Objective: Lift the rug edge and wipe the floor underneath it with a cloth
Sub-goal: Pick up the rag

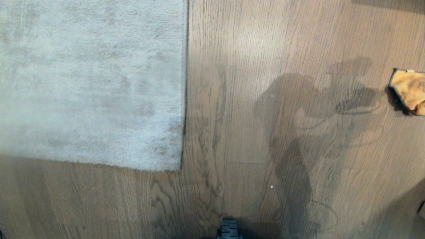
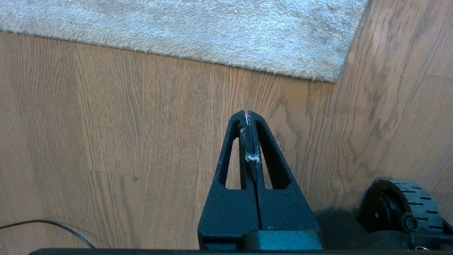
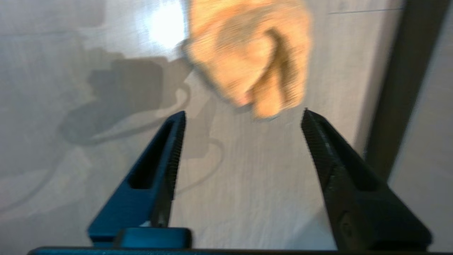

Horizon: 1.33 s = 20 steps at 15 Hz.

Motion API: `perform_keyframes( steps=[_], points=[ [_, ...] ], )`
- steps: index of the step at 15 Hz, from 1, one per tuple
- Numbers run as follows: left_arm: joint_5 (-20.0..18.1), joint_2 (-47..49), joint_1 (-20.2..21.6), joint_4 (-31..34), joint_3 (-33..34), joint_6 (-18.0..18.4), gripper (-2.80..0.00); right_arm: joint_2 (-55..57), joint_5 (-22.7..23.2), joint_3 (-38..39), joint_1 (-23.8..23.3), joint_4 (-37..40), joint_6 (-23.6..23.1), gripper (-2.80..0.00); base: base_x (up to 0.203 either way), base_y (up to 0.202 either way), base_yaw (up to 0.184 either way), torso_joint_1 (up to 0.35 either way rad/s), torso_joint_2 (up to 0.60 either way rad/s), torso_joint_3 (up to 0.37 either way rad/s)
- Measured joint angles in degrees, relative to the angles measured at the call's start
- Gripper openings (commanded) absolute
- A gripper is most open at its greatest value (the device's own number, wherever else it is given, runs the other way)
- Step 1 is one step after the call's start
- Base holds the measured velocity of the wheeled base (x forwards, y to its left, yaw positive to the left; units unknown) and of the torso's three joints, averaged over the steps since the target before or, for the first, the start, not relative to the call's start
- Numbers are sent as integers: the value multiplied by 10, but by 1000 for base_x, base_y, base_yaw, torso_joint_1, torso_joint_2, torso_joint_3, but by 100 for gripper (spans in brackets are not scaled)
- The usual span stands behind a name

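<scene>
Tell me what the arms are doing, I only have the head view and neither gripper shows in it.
Observer: The right gripper is open, pointed at the cloth lying on the floor.
Operator: Say whether it touches the cloth.
Observer: No, the fingertips sit short of it, nothing between them.
Operator: Report the left one.
Observer: The left gripper is shut and empty, above bare floor, apart from the rug edge.
</scene>
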Motion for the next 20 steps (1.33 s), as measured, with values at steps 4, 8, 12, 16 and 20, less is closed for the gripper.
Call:
perform_keyframes(
  steps=[4,8,12,16,20],
  points=[
    [0,0,0,0,0,0,-280,74,29,-81,-56,5,1,0,0,0,0,0,0,0],
    [0,0,0,0,0,0,-280,140,37,-130,-72,-1,19,0,0,0,0,0,0,0],
    [0,0,0,0,0,0,-280,186,41,-164,-92,-3,21,0,0,0,0,0,0,0],
    [0,0,0,0,0,0,-280,216,53,-176,-100,-13,51,0,0,0,0,0,0,0],
    [0,0,0,0,0,0,-280,239,74,-182,-100,-25,94,0,0,0,0,0,0,0]
  ],
)
